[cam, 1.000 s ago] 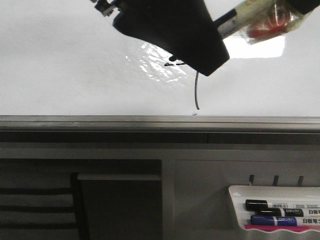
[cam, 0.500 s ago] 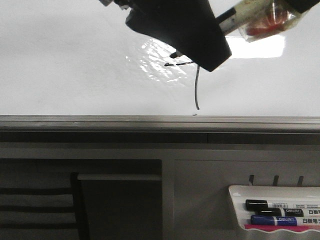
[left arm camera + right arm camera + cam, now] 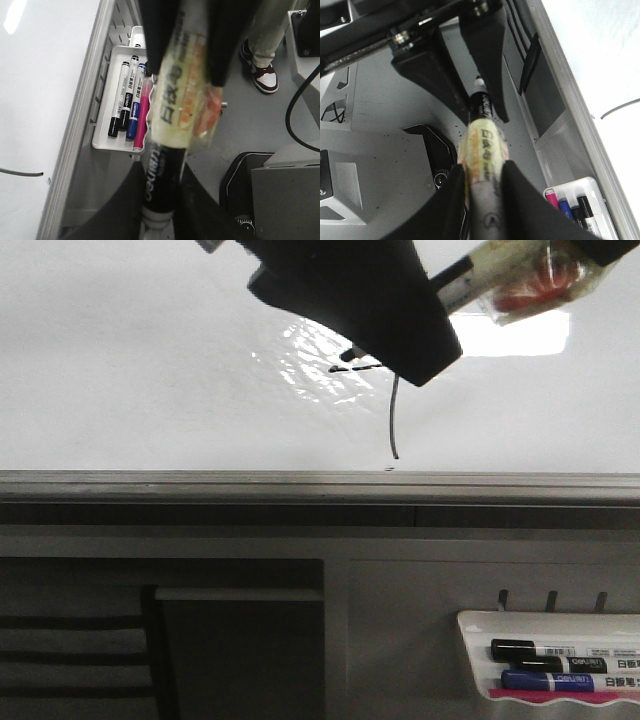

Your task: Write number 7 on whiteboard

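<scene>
Both grippers were pinching the same marker (image 3: 470, 280) over the whiteboard (image 3: 130, 370). L gripper (image 3: 160, 220) had its fingers closed on the black barrel end; R gripper (image 3: 480, 200) was clamped on the taped, yellowish end w/ the red bit. In front view the dark gripper body (image 3: 360, 300) covered the upper-mid board, marker sticking out toward upper right.

The number 7 (image 3: 392, 420) sat low on the board, just above the grey edge rail (image 3: 200, 485). Short horiz stroke ran across the wrinkled glare patch (image 3: 305, 365), partly hidden under the gripper; long downstroke dropped near-vertical, ending just shy of the rail. Tip contact w/ board couldn't be made out, blocked by the gripper.

L wrist view showed only the tail of a stroke (image 3: 22, 173) near the rail; R wrist view same (image 3: 620, 107).

White tray (image 3: 475, 660) hung below the board at lower right, holding black, blue and pink markers (image 3: 560, 665).
</scene>
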You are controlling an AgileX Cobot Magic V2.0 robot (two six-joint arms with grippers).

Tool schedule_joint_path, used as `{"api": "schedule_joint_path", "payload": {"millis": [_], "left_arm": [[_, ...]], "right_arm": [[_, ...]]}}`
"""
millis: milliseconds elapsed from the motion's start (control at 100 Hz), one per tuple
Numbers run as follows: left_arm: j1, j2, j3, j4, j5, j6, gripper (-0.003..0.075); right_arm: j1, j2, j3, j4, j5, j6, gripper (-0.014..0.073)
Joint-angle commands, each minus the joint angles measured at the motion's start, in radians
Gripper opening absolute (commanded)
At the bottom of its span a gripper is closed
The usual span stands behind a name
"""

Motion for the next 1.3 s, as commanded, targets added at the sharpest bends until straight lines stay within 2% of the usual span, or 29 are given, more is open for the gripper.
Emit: {"api": "schedule_joint_path", "payload": {"millis": [0, 90, 270, 380, 580, 730, 850, 1060, 1290], "left_arm": [[-0.004, -0.030, -0.035, -0.033, -0.061, -0.022, -0.0020], [-0.004, -0.030, -0.035, -0.031, -0.061, -0.028, -0.0020], [-0.004, -0.034, -0.035, 0.070, -0.061, -0.132, -0.0020], [-0.004, -0.049, -0.035, 0.254, -0.056, -0.338, -0.0020], [0.031, -0.101, -0.032, 0.615, 0.009, -0.813, -0.0020], [0.130, -0.131, 0.012, 0.729, 0.042, -0.989, -0.0020], [0.258, -0.163, 0.102, 0.729, -0.041, -1.063, -0.0020], [0.460, -0.200, 0.284, 0.721, -0.281, -1.204, -0.0020], [0.562, -0.184, 0.408, 0.640, -0.505, -1.235, -0.0020]], "right_arm": [[0.000, -0.017, -0.033, 0.055, -0.021, 0.007, 0.0258], [-0.003, -0.017, -0.033, 0.035, -0.044, 0.054, 0.0346], [-0.056, -0.058, -0.035, -0.075, -0.077, 0.284, 0.0348], [-0.113, -0.130, -0.033, -0.093, -0.097, 0.353, 0.0348], [-0.222, -0.240, -0.026, -0.108, -0.131, 0.357, 0.0348], [-0.233, -0.264, 0.022, -0.115, -0.161, 0.357, 0.0348], [-0.233, -0.264, 0.069, -0.115, -0.182, 0.357, 0.0348], [-0.233, -0.264, 0.117, -0.115, -0.187, 0.357, 0.0348], [-0.233, -0.264, 0.117, -0.115, -0.190, 0.357, 0.0348]]}}
